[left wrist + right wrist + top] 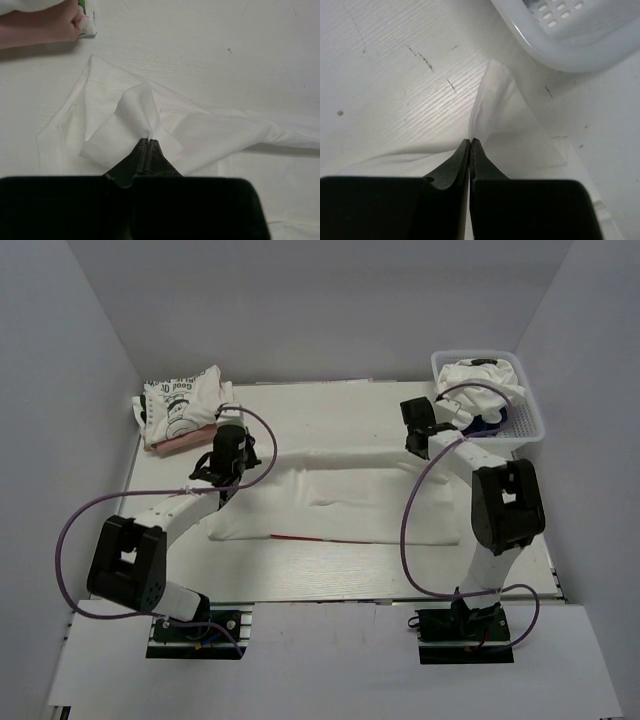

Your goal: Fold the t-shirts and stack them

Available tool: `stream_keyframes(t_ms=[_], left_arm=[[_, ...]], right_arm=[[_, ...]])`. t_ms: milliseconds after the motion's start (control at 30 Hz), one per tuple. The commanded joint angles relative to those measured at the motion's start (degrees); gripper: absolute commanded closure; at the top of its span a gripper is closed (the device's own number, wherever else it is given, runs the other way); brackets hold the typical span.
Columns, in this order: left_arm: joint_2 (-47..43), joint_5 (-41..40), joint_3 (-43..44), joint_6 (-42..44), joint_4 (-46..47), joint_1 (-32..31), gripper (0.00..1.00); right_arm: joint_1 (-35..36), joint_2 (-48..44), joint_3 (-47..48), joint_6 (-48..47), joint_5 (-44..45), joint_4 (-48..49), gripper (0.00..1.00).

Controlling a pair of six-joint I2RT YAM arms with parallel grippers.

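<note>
A white t-shirt (340, 505) lies spread across the middle of the table, its far edge lifted into a taut ridge between my two grippers. My left gripper (240, 455) is shut on the shirt's left end; in the left wrist view a fold of white cloth (135, 115) rises from the closed tips (148, 140). My right gripper (418, 445) is shut on the right end, where thin cloth (500, 115) stands up from the closed tips (470, 140). A stack of folded t-shirts (185, 405) sits at the back left, white with dark lettering on top and pinkish (40, 27) below.
A white lattice basket (530, 430) stands at the back right, just beyond my right gripper, its wall (570, 45) close in the right wrist view. It holds a white shirt (485, 375) and a navy one (490, 425). White walls enclose the table on three sides.
</note>
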Motion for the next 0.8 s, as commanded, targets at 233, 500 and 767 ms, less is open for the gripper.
stream_keyframes(t_ms=[233, 500, 767], left_arm=[[-13.47, 7.26, -10.49, -7.89, -7.92, -0.09, 1.00], [-12.52, 11.21, -11.82, -9.83, -16.80, -0.09, 0.99], [-12.77, 10.16, -6.54, -12.90, -30.08, -0.62, 0.00]], right_arm=[[0.28, -13.20, -14.97, 0.39, -0.94, 6.47, 1.00], [0.54, -23.99, -30.34, 1.09, -2.96, 10.59, 0.96], [-0.07, -36.04, -34.75, 0.12, -3.84, 8.24, 0.38]])
